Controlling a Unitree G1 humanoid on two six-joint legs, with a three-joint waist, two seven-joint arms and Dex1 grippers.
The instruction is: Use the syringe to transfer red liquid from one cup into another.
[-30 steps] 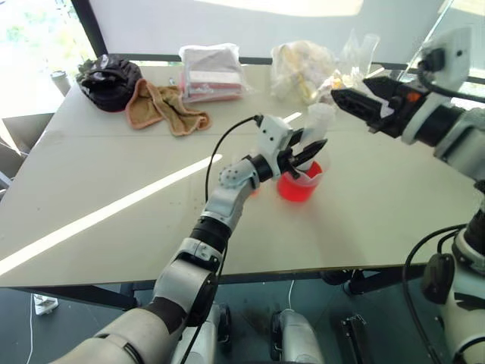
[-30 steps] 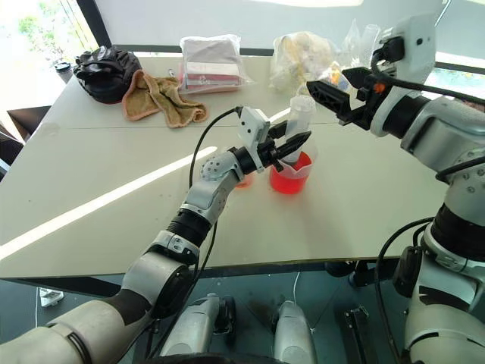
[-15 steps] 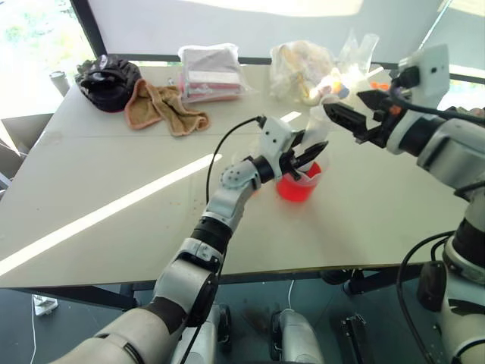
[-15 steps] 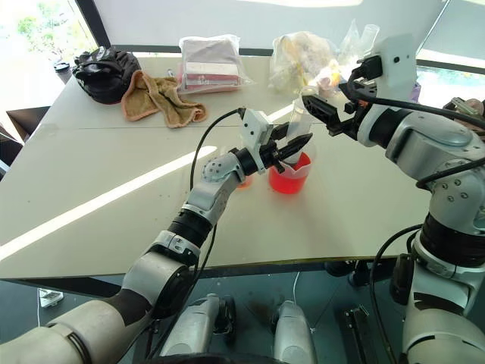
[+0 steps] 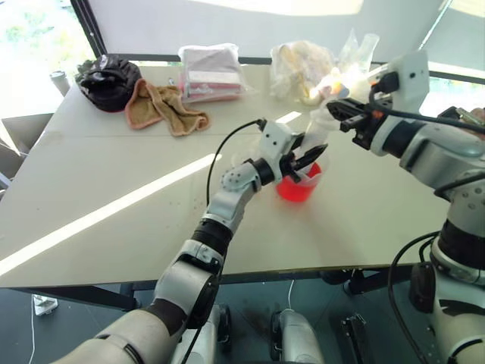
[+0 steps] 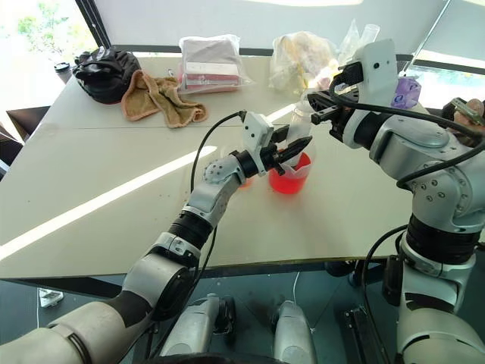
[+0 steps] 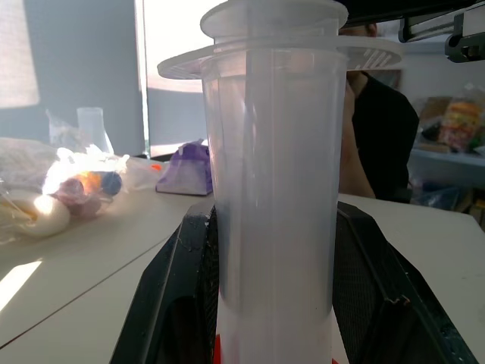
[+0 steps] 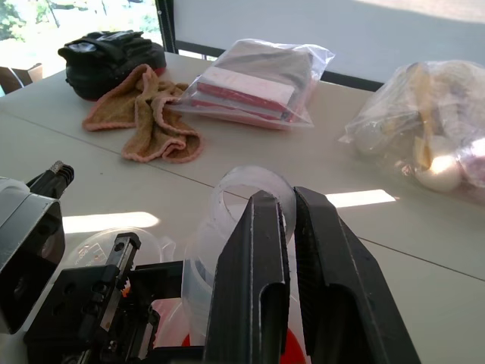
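Two grippers meet over the table (image 5: 114, 174): the left gripper (image 5: 307, 158) clamps the syringe (image 7: 276, 189) barrel upright above the spouted beaker (image 5: 299, 182) of red liquid (image 5: 297, 189), at the table's 2 o'clock; the right gripper (image 5: 339, 112), fingers pinched together, sits at the plunger top.

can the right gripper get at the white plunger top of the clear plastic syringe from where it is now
Probably yes. The right gripper hangs shut just above the plunger top of the syringe, which the left gripper holds upright over the red beaker, with nothing between them.
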